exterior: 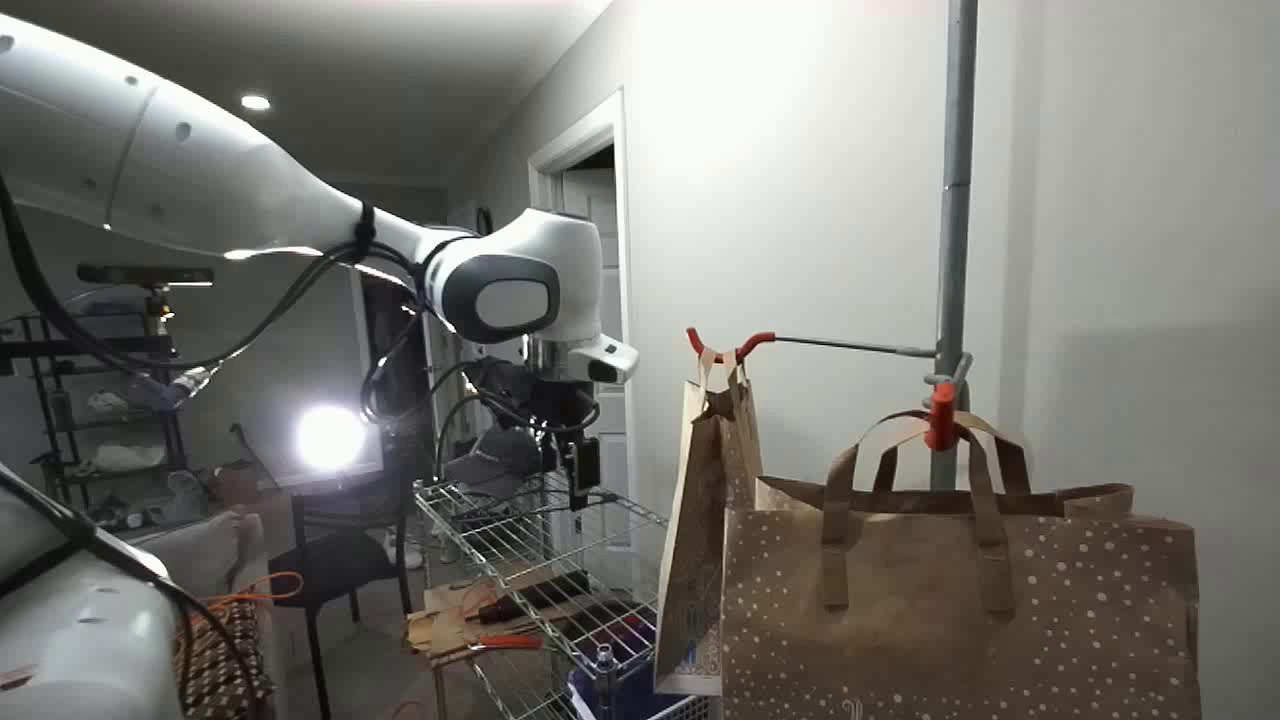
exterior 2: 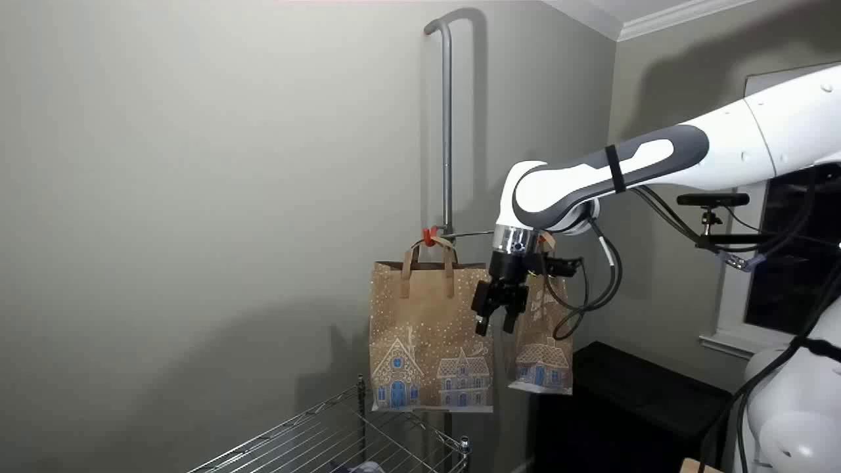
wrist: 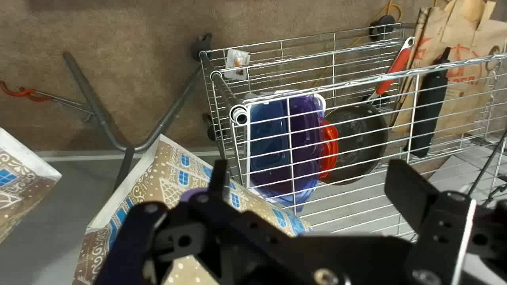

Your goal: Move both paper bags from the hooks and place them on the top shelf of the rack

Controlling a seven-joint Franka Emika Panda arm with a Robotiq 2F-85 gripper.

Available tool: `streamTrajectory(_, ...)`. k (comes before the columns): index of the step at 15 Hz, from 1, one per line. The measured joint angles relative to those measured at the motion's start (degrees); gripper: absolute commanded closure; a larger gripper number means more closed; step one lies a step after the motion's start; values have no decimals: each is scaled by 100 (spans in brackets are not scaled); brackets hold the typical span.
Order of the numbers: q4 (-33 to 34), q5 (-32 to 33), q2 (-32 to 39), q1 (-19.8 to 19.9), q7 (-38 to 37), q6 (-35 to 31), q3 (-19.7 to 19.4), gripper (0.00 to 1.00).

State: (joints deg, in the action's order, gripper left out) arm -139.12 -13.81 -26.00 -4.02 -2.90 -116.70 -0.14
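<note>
A brown speckled paper bag (exterior: 900, 620) hangs wide face forward from an orange-red hook (exterior: 940, 415). It shows narrow, partly behind the arm, in an exterior view (exterior 2: 544, 358). The second bag (exterior: 700, 510) hangs edge-on from the hook (exterior: 730, 347) on the long thin arm; its wide face shows in an exterior view (exterior 2: 427, 328) and its base in the wrist view (wrist: 174, 170). My gripper (wrist: 309, 170) is open and empty, also in both exterior views (exterior: 578, 480) (exterior 2: 496, 322). It points down beside the rack, also seen in an exterior view (exterior 2: 282, 430).
The grey pole (exterior: 957, 200) stands by the wall. A dark cap (exterior: 490, 465) shows near the top shelf's far end. Below the top grid are blue and purple tubs (wrist: 277, 142), a dark pan (wrist: 356, 146) and cardboard (wrist: 467, 79). A black box (exterior 2: 631, 414) stands behind the bags.
</note>
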Motion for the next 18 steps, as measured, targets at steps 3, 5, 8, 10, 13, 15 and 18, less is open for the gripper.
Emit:
streamTrajectory(3, 0, 0, 0, 0, 0, 0, 0, 0)
streamTrajectory(5, 0, 0, 0, 0, 0, 0, 0, 0)
streamTrajectory(8, 46, 8, -14, 109, 0, -20, -28, 0)
streamTrajectory(10, 133, 9, -118, 348, -18, -110, -185, 0)
streamTrajectory(13, 312, 9, -374, 576, 372, -147, -605, 0)
streamTrajectory(15, 436, 9, -516, 551, 895, -156, -732, 0)
streamTrajectory(18, 617, 16, -703, 427, 1489, -159, -736, 0)
